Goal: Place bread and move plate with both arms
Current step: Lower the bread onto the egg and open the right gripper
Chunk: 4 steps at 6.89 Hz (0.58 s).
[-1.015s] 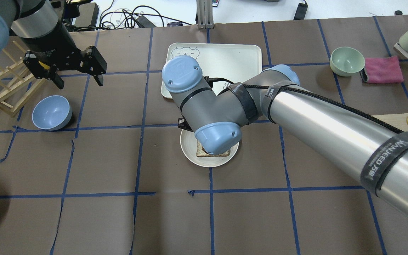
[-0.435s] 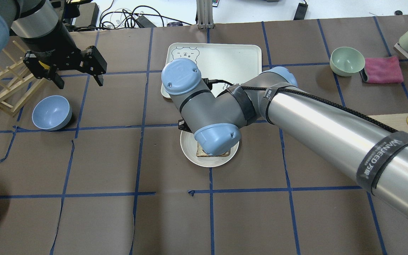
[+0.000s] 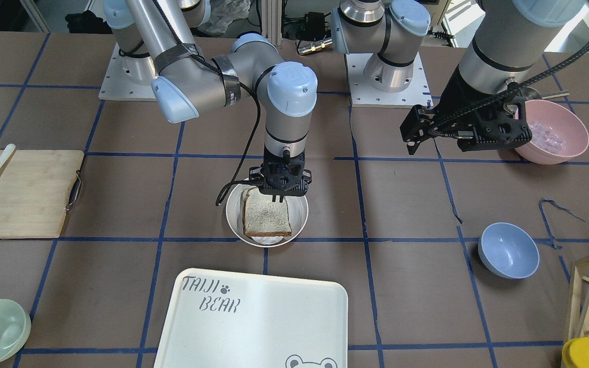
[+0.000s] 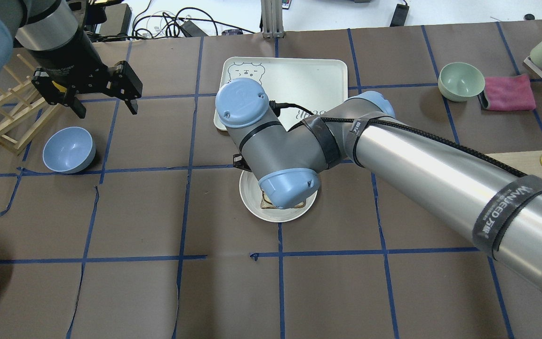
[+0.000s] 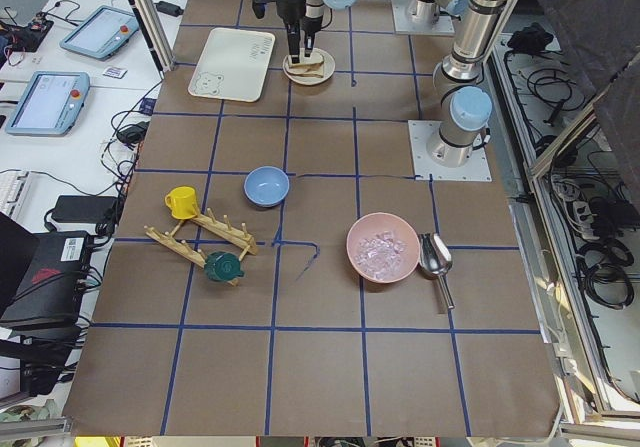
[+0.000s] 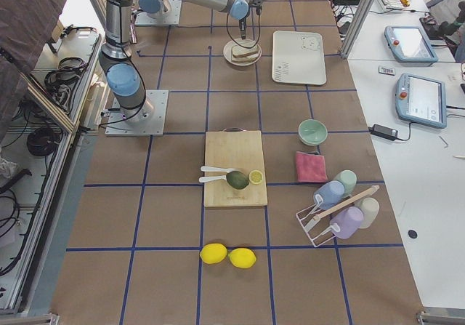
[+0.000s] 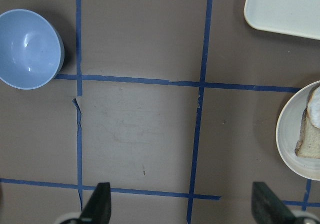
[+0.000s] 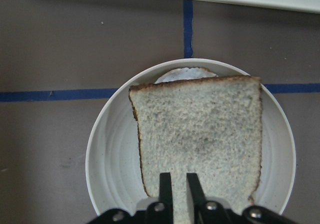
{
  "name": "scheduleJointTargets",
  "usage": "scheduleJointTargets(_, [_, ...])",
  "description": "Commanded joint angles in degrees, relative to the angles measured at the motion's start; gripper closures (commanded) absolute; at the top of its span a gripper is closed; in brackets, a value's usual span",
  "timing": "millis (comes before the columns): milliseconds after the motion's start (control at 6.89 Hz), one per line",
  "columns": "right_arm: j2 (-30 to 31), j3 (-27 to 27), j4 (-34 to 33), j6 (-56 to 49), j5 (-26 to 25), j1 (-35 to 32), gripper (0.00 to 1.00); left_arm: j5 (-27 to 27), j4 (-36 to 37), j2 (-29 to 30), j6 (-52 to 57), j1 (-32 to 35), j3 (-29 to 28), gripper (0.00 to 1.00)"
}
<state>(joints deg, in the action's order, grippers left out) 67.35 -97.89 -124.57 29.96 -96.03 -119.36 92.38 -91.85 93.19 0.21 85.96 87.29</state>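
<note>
The round cream-white plate [image 3: 233, 217] stands mid-table, also in the overhead view [image 4: 252, 207] and the right wrist view [image 8: 107, 154]. The bread [image 3: 266, 217], a dark-crusted slice [image 8: 200, 129], lies on it over something white and rounded [image 8: 185, 74]. My right gripper [image 3: 279, 198] stands upright over the plate's robot-side rim, its fingers [image 8: 165, 186] nearly shut above the slice, not touching it. In the overhead view the wrist hides most of the bread [image 4: 266, 204]. My left gripper [image 4: 105, 110] hangs open and empty above the table, far to the plate's left [image 7: 290, 134].
The "TAIJI BEAR" tray [image 4: 299, 75] lies just beyond the plate. A blue bowl [image 4: 68, 149] and a wooden rack [image 4: 3, 117] sit under and beside my left gripper. A pink bowl [image 3: 550, 133], a green bowl [image 4: 461, 81] and a cutting board [image 3: 18, 194] stand further off.
My right arm's wrist has shifted slightly toward the robot over the plate, covering more of the bread. The left arm has not moved.
</note>
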Motion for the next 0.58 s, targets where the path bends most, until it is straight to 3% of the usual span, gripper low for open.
scheduleJointTargets(0, [0.9, 0.8, -1.3, -1.6, -0.1, 0.3, 0.19, -0.1, 0.0, 0.1, 0.0, 0.0, 0.1, 0.0])
scheduleJointTargets(290, [5.1, 1.9, 1.8, -13.6, 0.2, 6.7, 0.0, -0.9, 0.0, 0.8, -0.1, 0.0, 0.0, 0.0])
scheduleJointTargets(435, [8.2, 3.7, 8.4, -20.8, 6.2, 12.1, 0.0, -1.0, 0.0, 1.3, -0.3, 0.2, -0.1, 0.0])
